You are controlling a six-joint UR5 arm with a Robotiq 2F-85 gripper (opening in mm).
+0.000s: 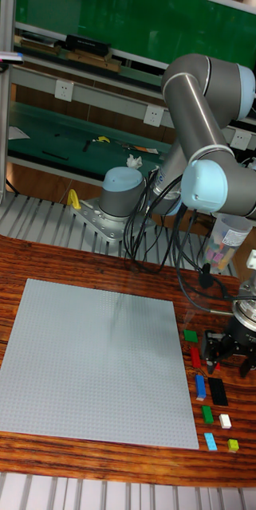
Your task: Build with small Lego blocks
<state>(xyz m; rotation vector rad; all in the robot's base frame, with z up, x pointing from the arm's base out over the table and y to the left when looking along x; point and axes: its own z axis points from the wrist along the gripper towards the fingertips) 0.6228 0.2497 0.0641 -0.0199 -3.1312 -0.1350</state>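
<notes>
The bricks (210, 392) lie in a loose column just off the right edge of the bare grey baseplate (92, 362), within easy reach. The gripper (215, 351) hangs over the red brick (195, 355), fingers spread, apparently holding nothing.

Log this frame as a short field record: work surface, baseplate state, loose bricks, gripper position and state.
surface: wooden table
baseplate: grey baseplate, flat, no bricks on it
loose bricks: right of the baseplate: green brick, red brick, blue brick, black brick, small green brick, white brick, light blue brick, yellow-green brick
gripper: gripper low over the bricks, beside the red one
gripper state: open
</notes>
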